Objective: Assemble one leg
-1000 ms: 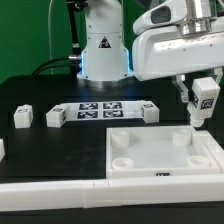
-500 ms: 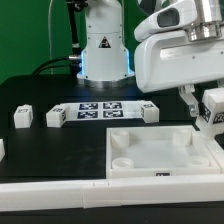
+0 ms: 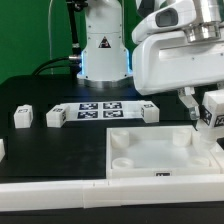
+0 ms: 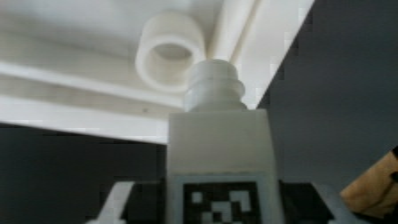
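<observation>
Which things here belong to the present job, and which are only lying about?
Job: small white plastic leg block in the gripper; large flat white square tabletop with round sockets.
Lying about: three loose white blocks; thin white marker board.

On the bench [image 3: 40,140], the marker board [image 3: 98,108] lies between blocks [image 3: 55,116]; the tabletop [image 3: 160,155] lies before it; the leg [image 3: 211,112] hangs above the tabletop's near right corner.
</observation>
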You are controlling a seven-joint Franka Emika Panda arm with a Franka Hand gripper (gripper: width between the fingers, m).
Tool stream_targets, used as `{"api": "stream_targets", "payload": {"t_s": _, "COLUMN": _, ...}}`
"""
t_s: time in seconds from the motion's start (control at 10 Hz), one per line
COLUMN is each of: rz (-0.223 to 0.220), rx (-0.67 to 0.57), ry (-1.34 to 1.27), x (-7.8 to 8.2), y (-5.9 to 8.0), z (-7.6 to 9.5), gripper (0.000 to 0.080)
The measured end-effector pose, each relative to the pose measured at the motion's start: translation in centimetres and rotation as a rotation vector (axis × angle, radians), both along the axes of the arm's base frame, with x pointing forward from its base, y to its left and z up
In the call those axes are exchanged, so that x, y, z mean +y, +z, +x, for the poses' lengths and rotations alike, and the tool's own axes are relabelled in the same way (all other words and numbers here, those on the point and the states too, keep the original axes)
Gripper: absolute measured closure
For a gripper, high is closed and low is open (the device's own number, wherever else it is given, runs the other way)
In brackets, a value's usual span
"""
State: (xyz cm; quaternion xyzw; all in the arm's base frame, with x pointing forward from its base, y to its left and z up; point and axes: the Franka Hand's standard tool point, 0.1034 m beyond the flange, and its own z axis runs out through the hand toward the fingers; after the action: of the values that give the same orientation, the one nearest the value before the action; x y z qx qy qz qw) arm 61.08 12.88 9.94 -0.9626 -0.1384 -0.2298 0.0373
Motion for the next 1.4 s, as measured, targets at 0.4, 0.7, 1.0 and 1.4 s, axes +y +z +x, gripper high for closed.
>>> {"api": "stream_targets", "payload": {"t_s": 0.4, "rz": -0.003, "rx": -0.035, "ry": -0.012, "x": -1.4, "y": -0.5, "z": 0.9, "gripper": 0.0509}}
{"api": "stream_targets", "payload": {"t_s": 0.7, "rz": -0.005, "rx": -0.031, "ry": -0.017, "x": -1.7, "y": -1.2, "z": 0.5, "gripper": 0.0509}}
{"api": "stream_targets", "payload": {"t_s": 1.0, "rz": -0.003, "rx": -0.063, "ry": -0.016, "x": -1.5, "y": -1.6, "z": -0.2, "gripper": 0.0509}}
{"api": "stream_targets", "payload": {"t_s": 1.4, "rz": -0.002, "rx": -0.068, "ry": -0.014, "x": -1.3, "y": -2.1, "z": -0.4, "gripper": 0.0509}}
